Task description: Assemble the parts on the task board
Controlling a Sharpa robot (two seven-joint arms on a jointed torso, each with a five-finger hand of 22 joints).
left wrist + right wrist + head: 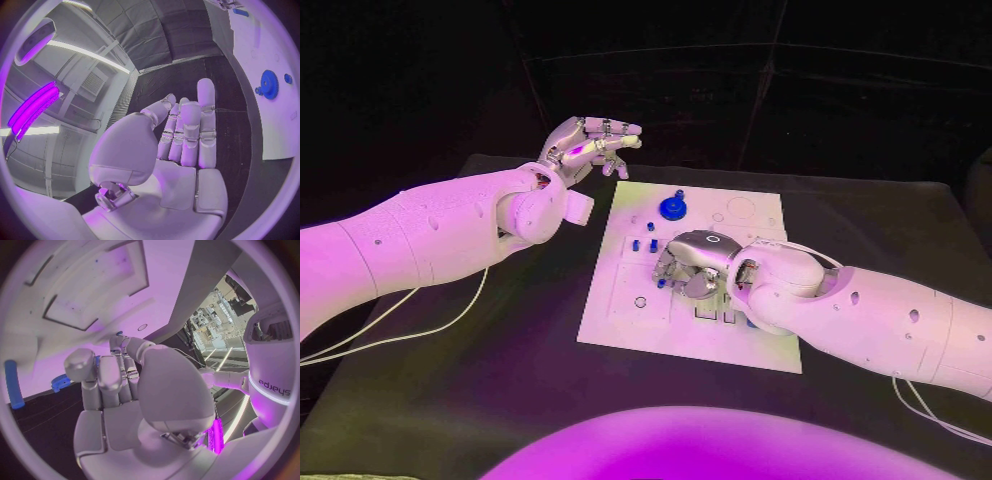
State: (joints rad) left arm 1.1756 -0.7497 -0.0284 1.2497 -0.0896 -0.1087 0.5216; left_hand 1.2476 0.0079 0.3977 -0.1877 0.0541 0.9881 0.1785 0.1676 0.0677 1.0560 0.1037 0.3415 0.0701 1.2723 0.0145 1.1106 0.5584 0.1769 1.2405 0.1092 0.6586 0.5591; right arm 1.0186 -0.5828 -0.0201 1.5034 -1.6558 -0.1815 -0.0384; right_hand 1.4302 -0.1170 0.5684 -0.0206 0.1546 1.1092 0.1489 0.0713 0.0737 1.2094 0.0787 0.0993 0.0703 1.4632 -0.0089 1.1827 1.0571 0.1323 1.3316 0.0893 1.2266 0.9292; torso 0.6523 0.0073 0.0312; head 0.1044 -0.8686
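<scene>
The board (678,320) lies flat on the black table (473,380), its near edge bare. Over the board's middle the right hand (687,264) hangs palm down, fingers curled toward the surface; whether it pinches anything I cannot tell. Just beyond that hand, small blue pegs (643,245) stand in the board. Farther back sits a blue gear (674,208). Beyond the board's far left corner, the left hand (586,143) is raised, fingers apart, holding nothing.
</scene>
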